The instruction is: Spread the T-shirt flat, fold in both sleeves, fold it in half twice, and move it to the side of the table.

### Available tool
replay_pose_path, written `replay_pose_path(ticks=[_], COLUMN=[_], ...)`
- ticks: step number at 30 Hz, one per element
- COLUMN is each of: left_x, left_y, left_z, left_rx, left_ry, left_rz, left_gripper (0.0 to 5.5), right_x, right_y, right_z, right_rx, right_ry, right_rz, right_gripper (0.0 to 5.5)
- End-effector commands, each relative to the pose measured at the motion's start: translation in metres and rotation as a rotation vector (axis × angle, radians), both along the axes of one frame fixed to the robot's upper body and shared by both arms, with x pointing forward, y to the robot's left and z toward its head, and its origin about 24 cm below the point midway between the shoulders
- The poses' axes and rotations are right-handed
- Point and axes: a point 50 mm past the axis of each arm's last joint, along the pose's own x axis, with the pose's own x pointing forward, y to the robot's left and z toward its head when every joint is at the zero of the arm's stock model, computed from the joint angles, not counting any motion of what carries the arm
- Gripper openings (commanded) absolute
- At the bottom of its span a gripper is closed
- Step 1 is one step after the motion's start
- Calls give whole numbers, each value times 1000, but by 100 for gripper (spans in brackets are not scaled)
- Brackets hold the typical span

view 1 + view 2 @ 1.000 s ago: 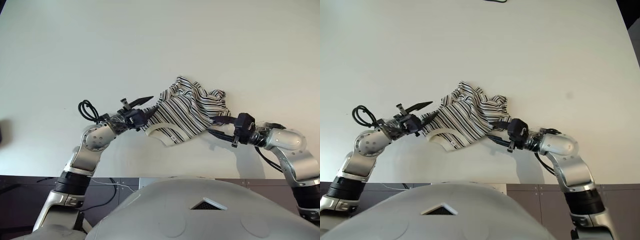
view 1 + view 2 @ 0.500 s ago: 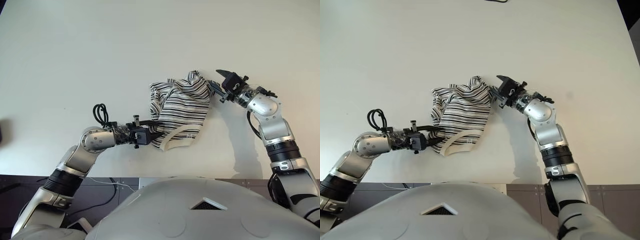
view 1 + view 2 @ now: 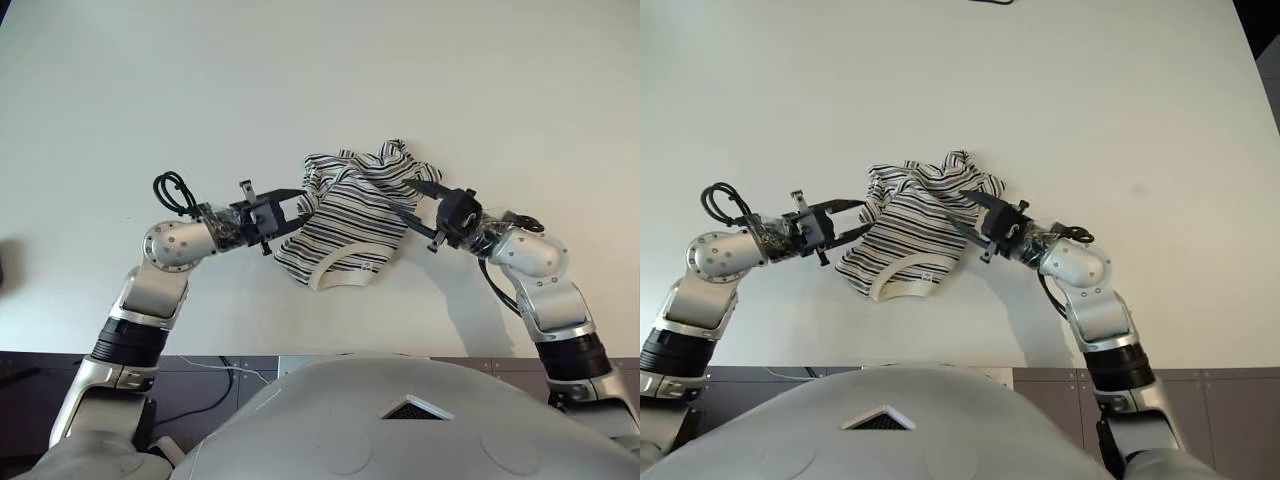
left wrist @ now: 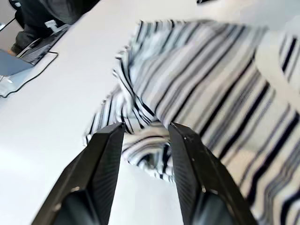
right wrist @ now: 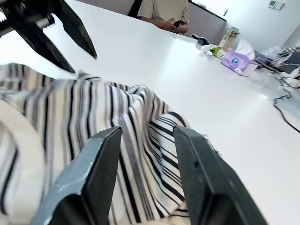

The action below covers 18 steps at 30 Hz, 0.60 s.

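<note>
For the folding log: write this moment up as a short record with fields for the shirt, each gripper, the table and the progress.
shirt: striped T-shirt, crumpled in a heap near the middle of the table, pale collar band on the side toward the robot
table: white table
left gripper: left gripper open, fingertips at the shirt's left edge, cloth showing between them
right gripper: right gripper open, fingers over the shirt's right side
progress: shirt not yet spread flat; no sleeve or half fold done

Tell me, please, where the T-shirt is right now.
The T-shirt lies crumpled on the table in the eye views, between the left gripper at its left edge and the right gripper over its right side.
</note>
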Motion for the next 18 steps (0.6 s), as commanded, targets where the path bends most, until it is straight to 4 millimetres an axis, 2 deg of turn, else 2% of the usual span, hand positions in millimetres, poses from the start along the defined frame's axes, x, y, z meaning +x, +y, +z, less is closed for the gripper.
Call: replay_pose_path(ticks=[1, 4, 9, 12, 15, 16, 18], left_x=[-8, -9, 0, -2, -2, -1, 4], left_y=[-3, 7, 27, 45, 57, 56, 40], left_z=[-21, -31, -35, -47, -54, -54, -45], left_rx=[148, 244, 306, 431, 503, 494, 370], left_ry=[2, 5, 57, 94, 102, 88, 38], left_rz=[-160, -210, -113, -91, -55, -43, -43], left_gripper=[174, 174, 174, 174, 174, 174, 174], right_x=[-5, -10, -13, -8, -2, 0, 4], right_y=[6, -2, -31, -46, -53, -53, -50], right_z=[-19, -40, -62, -62, -56, -53, -49], right_rx=[-118, -283, -561, -633, -653, -645, -616], right_ry=[61, 72, 29, -14, -61, -80, -106], right_rz=[55, 81, 138, 135, 134, 132, 131], right_gripper=[201, 201, 201, 201, 201, 201, 201])
